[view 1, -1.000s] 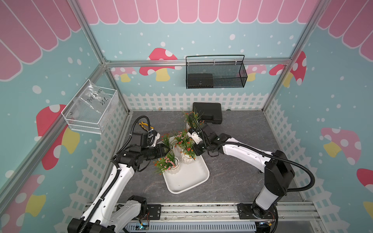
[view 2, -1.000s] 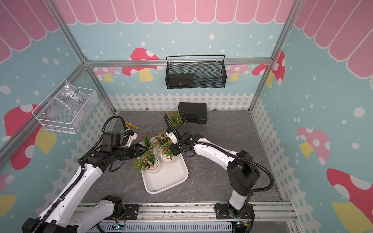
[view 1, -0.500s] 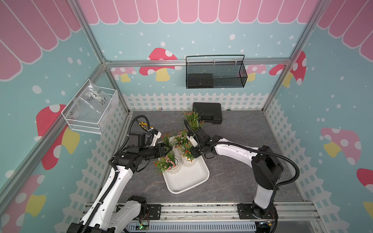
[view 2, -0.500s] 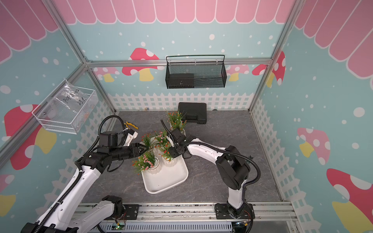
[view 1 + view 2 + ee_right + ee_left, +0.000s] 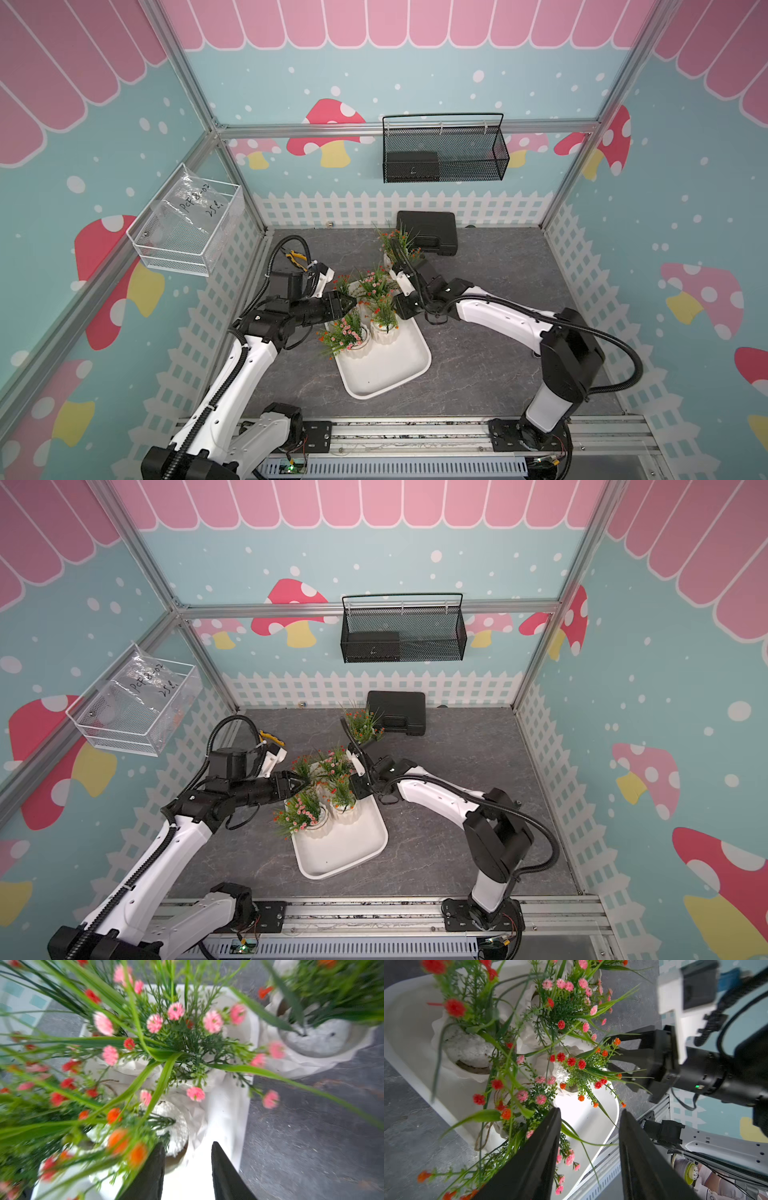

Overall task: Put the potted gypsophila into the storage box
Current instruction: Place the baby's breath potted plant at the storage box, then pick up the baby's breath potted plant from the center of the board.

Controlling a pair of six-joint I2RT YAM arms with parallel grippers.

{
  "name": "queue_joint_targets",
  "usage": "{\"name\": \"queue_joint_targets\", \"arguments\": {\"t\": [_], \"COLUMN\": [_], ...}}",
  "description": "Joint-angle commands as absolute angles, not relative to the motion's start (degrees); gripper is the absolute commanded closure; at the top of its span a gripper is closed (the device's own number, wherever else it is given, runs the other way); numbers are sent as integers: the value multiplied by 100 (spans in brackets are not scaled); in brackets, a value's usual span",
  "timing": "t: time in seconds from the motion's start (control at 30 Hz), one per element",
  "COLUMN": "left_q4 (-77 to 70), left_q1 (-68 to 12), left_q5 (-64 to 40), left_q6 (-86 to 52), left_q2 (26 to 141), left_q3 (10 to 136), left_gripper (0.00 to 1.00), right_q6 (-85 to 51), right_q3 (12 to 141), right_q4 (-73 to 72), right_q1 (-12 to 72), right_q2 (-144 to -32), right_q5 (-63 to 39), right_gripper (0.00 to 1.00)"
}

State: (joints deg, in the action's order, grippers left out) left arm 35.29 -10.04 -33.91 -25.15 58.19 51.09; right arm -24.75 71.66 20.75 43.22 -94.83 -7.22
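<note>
**Storage box** (image 5: 388, 374) — white, shallow, round-cornered. We find it lying aslant on the grey bench (image 5: 490, 374), near the middle and a little toward the left edge. Its near half is bare.

**Potted gypsophila** (image 5: 376, 286) — we record a cluster of white ribbed pots standing upright at the far end of the storage box. They are packed so close that their sprigs overlap, and we cannot tell the exact number. Nearest the bare half stand a pink-flowered pot (image 5: 356, 347) and, just beside it, an orange-red pot (image 5: 386, 332). A lone pot (image 5: 395, 249) stands outside the box on the bench, just past its far end and just beside the black hard case (image 5: 428, 237) at the far edge.

**Left end effector** (image 5: 589, 1111) — we see the fingers parted, with green blades and pink flowers showing in the gap. It grips nothing, and its tips sit among the sprigs on the cluster's left side.

**Right end effector** (image 5: 188, 1144) — we see the fingers apart, with the box's white floor showing between them. It holds nothing, and one finger is just beside the orange-red pot.

**Other items**
- We note a black wire-mesh basket (image 5: 444, 149) on the back wall.
- A white wire basket hangs on the left wall.
- A yellow-handled tool (image 5: 297, 257) lies near the bench's far left corner.
</note>
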Motion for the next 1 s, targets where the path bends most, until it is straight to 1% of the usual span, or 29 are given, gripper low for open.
{"name": "queue_joint_targets", "arguments": {"t": [0.0,0.17,0.3,0.57,0.73,0.8,0.97], "left_q4": [3324,3019,2800,2956,3004,3045,3253], "left_q1": [-1326,-1768,-1836,-1840,-1846,-1849,-1848], "left_q5": [-3227,-2966,-2962,-2917,-2980,-2955,-2971], "left_q6": [-2545,-2699,-2847,-2654,-2569,-2551,-2481], "left_q2": [6013,6398,6608,6785,6750,6734,6783], "left_q3": [5368,5620,5701,5856,5879,5875,5973], "left_gripper": [52,53,53,52,52,51,51], "right_q6": [-2637,-2728,-2811,-2828,-2932,-3000,-3103], "right_q3": [6780,6194,6152,7117,7711,7895,8230], "right_q4": [1748,1345,1002,929,923,918,961], "right_q1": [3844,2830,2228,2145,2145,2145,2145], "right_q2": [-8813,-8551,-8869,-10223,-10836,-11194,-11566], "right_q5": [-993,-1660,-2235,-2556,-2675,-2694,-2644], "right_gripper": [55,48,46,45,54,54,54]}}
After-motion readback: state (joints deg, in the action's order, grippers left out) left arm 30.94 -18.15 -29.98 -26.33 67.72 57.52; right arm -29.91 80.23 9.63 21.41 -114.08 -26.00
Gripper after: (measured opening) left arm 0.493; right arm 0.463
